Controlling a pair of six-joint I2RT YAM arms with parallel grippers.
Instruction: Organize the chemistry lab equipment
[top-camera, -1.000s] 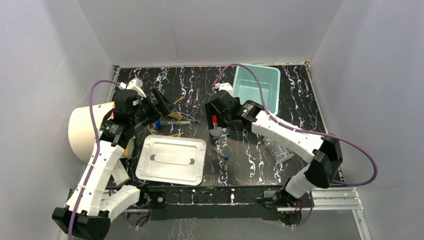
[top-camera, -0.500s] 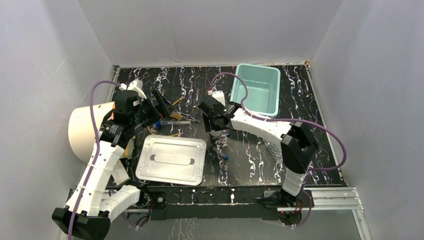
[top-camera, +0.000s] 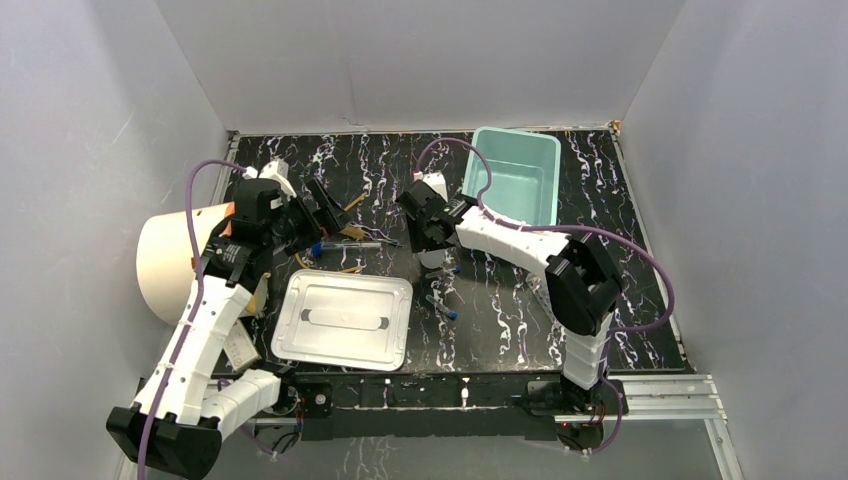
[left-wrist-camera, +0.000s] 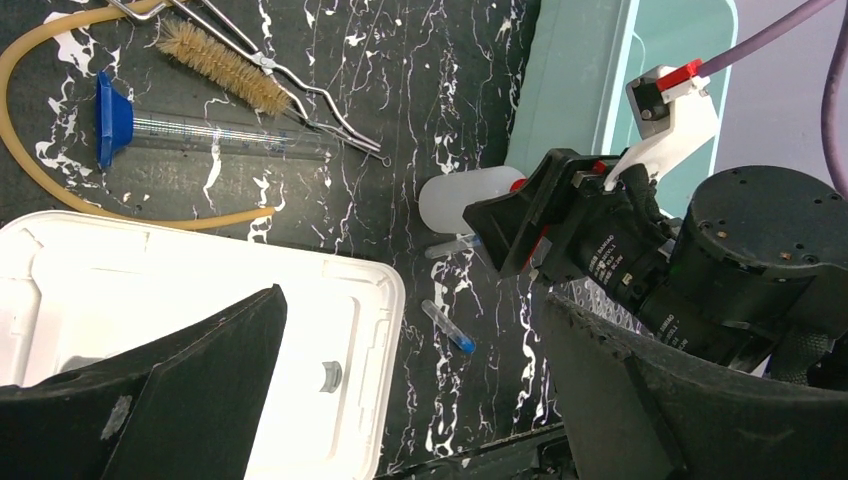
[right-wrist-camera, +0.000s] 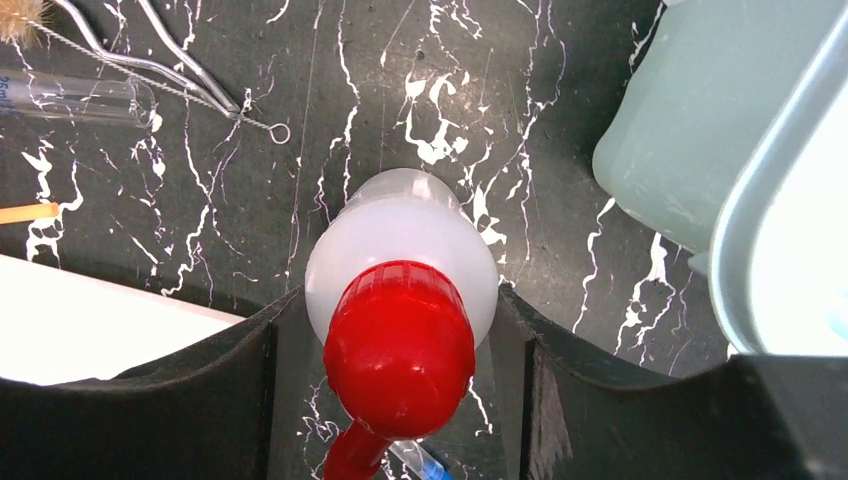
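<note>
The small white squeeze bottle with a red cap (right-wrist-camera: 400, 260) stands between my right gripper (right-wrist-camera: 398, 300) fingers, which press on both its sides; in the top view the gripper (top-camera: 432, 238) is mid-table, left of the teal bin. The left wrist view shows the bottle (left-wrist-camera: 455, 200) too. My left gripper (left-wrist-camera: 412, 300) is open and empty, behind the white tray. Amber tubing (left-wrist-camera: 30, 120), a thin metal tool (left-wrist-camera: 320, 100) and a brush (left-wrist-camera: 225, 65) lie at the left. Blue-capped tubes (left-wrist-camera: 448, 327) lie near the bottle. The clear rack (top-camera: 553, 300) is partly hidden by the right arm.
A teal bin (top-camera: 515, 175) stands at the back right. A white tray (top-camera: 343, 320) lies front centre. A large cream cylinder (top-camera: 165, 265) sits at the left edge, a white card (top-camera: 238, 350) below it. A glass cylinder with a blue base (left-wrist-camera: 200, 135) lies by the tubing.
My right arm's elbow has swung in to the left, and its gripper has shifted a little left and back at the bottle. The left arm has barely moved.
</note>
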